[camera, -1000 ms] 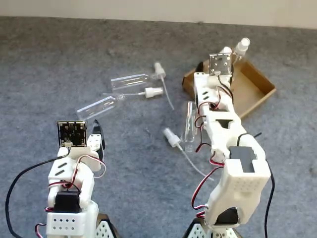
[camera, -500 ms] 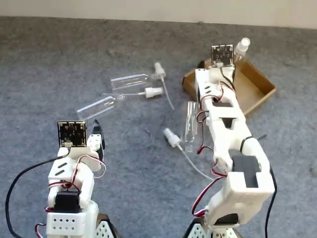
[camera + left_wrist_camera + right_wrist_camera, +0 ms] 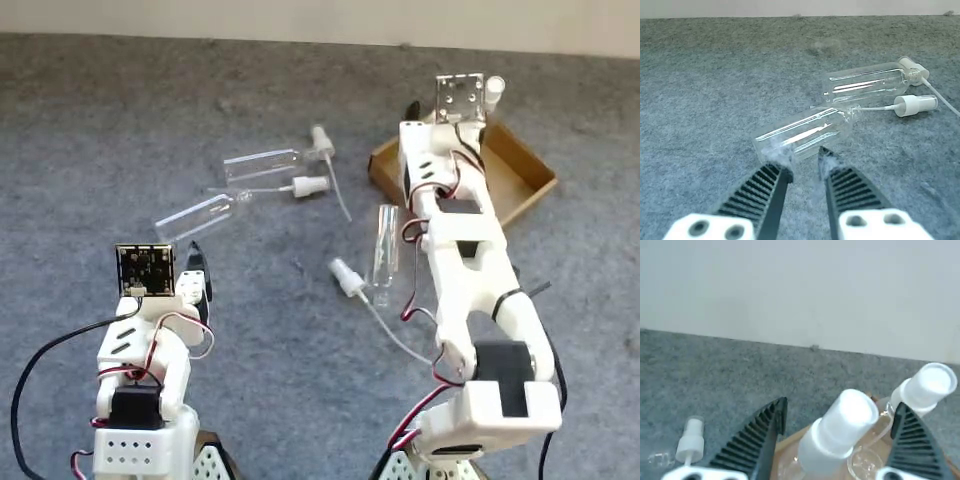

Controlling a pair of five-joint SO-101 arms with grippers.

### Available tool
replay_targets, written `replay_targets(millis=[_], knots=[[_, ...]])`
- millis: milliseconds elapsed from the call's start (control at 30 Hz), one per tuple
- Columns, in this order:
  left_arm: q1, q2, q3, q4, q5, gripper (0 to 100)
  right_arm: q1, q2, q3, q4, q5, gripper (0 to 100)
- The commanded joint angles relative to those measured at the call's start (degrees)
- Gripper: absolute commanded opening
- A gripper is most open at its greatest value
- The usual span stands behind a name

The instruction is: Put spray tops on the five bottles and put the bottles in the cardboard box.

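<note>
High view: the right arm [image 3: 460, 250] stretches over the cardboard box [image 3: 525, 180]; other bottles [image 3: 383, 245] and loose spray tops [image 3: 310, 186] lie on the tabletop [image 3: 100, 120]. Left wrist view: the left gripper [image 3: 802, 162], jaws slightly parted, sits just short of an uncapped bottle [image 3: 805, 131] — lined up, it seems, to grasp it. Right wrist view: the right gripper [image 3: 841, 406], spread wide and holding nothing, flanks a capped bottle [image 3: 827, 440] standing in the box — apparently delivered
</note>
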Motion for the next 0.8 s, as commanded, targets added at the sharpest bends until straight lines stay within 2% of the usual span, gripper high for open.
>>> replay_targets(millis=[0,367,467,767], knots=[[-0.6,-0.7,0.1,-1.2,-0.5,6,0.5,-6.0,-3.9,5.8,0.4,30.0],[-0.6,-0.7,0.2,-1.3,-0.5,6,-0.8,-20.5,-3.3,23.5,0.4,29.7],[-0.6,-0.7,0.2,-1.4,-0.6,1,-1.2,-24.3,-0.7,28.4,0.4,29.6],[-0.7,-0.7,0.2,-1.4,-0.6,1,-11.4,-33.0,5.4,38.7,0.5,28.5]])
